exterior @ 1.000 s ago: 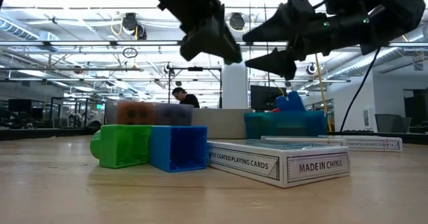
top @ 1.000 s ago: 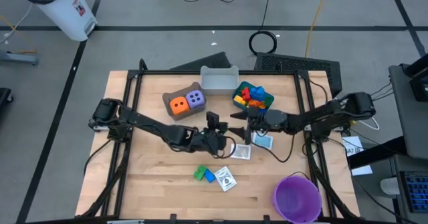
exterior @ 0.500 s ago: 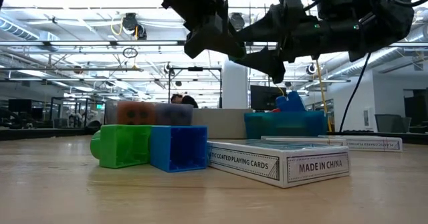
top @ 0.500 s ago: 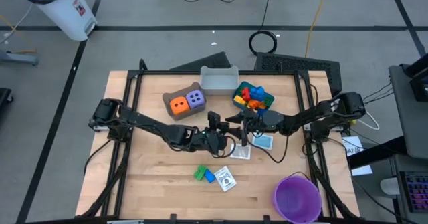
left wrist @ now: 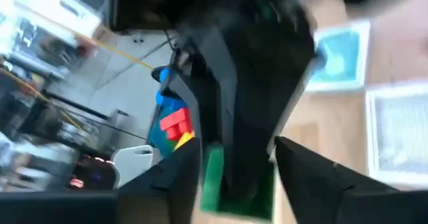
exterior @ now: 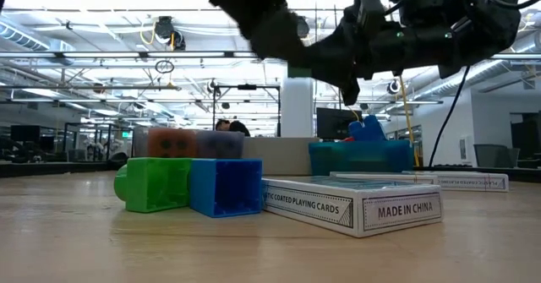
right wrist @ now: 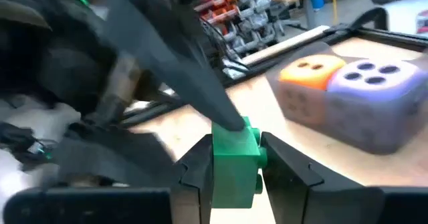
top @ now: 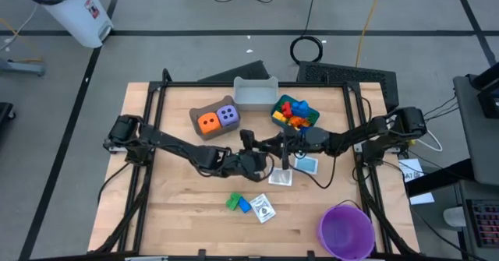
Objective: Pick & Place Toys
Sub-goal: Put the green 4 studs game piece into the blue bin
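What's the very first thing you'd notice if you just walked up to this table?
Two dark robot arms meet above the middle of the table, the right gripper pinching a green brick with the left gripper right against it. Behind them, an orange die and a purple die sit side by side in a brown bin, beside a blue bin heaped with colourful bricks.

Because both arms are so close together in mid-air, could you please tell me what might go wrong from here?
1. The small green plastic brick sits between the jaws of the right gripper, and the left gripper is at it too. A mistimed handover could drop it onto the wooden table or the white card box nearby.
2. The two grippers crowd together above the table, so a careless pull apart could knock them against each other.
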{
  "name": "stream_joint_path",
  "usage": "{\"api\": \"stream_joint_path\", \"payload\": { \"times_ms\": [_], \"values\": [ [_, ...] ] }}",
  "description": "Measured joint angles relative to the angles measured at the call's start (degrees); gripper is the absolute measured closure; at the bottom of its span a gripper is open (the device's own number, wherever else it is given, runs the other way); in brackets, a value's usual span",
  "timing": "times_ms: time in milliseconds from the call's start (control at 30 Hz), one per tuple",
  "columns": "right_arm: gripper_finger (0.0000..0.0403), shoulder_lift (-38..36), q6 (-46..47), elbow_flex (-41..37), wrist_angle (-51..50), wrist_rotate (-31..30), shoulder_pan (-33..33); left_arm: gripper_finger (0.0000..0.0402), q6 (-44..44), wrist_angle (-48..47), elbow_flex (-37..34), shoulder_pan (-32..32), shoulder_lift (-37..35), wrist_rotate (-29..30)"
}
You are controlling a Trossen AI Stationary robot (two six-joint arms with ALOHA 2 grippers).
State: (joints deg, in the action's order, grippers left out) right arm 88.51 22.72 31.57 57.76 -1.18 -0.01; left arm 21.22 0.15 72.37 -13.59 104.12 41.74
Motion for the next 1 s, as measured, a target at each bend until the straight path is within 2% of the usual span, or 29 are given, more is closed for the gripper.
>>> {"api": "stream_joint_path", "payload": {
  "times_ms": [167,400,500,567,700,800,867,1000],
  "values": [
    [0.0311,-2.39,-1.94,-0.13,-4.3,0.03,-1.82,0.0139,-8.0,-4.11,4.91,-1.26,-0.17,-2.83],
    [0.0311,-12.26,-6.04,-0.11,-19.43,-0.58,-4.61,0.008,-9.57,-11.95,9.71,-3.4,-0.9,-3.13],
    [0.0311,-17.99,-9.96,-0.04,-30.16,-5.91,-5.23,0.0067,-9.06,-13.99,9.77,-3.84,-2.09,-3.89],
    [0.0311,-21.7,-12.32,-0.04,-38.55,-12.02,-5.64,0.0062,-11.84,-15.25,9.76,-3.14,-3.17,-5.12],
    [0.0311,-27.0,-15.34,-0.03,-53.68,-23.48,-7.27,0.0062,-16.49,-18.46,6.89,0.99,-5.97,-11.87],
    [0.0311,-27.92,-15.27,-0.35,-60.04,-24.22,-9.84,0.0066,-17.75,-12.64,0.63,4.38,-8.34,-19.8],
    [0.0311,-27.94,-15.0,-1.66,-60.53,-24.16,-11.48,0.0066,-18.42,-4.9,-4.06,6.55,-10.12,-23.84],
    [0.0311,-27.85,-14.41,-4.18,-61.2,-21.56,-13.95,0.006,-21.06,8.2,-13.57,10.19,-12.73,-26.69]
  ]
}}
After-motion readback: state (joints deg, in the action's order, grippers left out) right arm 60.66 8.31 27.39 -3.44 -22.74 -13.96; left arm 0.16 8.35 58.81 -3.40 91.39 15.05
